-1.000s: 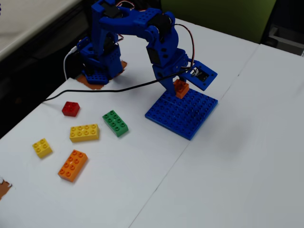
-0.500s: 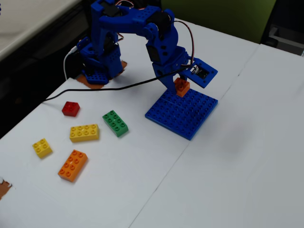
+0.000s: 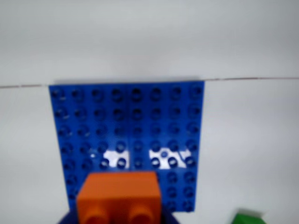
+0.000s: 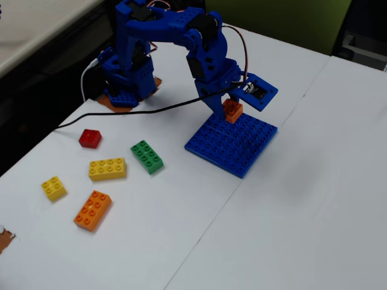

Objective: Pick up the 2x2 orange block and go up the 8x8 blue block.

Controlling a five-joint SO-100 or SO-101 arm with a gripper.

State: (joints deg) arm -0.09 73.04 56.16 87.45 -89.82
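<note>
The 2x2 orange block [image 3: 119, 198] is held in my gripper [image 3: 119, 217] at the bottom of the wrist view, its top studs facing the camera. In the fixed view the gripper [image 4: 231, 109] is shut on the orange block [image 4: 232, 112], just above the far corner of the 8x8 blue block [image 4: 233, 145]. The blue baseplate [image 3: 128, 135] fills the middle of the wrist view, flat on the white table. I cannot tell whether the orange block touches the studs.
On the table left of the baseplate in the fixed view lie a green 2x4 brick [image 4: 147, 156], a yellow 2x4 brick [image 4: 107, 168], a longer orange brick [image 4: 92, 210], a small yellow brick [image 4: 54, 188] and a red brick [image 4: 90, 138]. A black cable [image 4: 121, 113] crosses the table.
</note>
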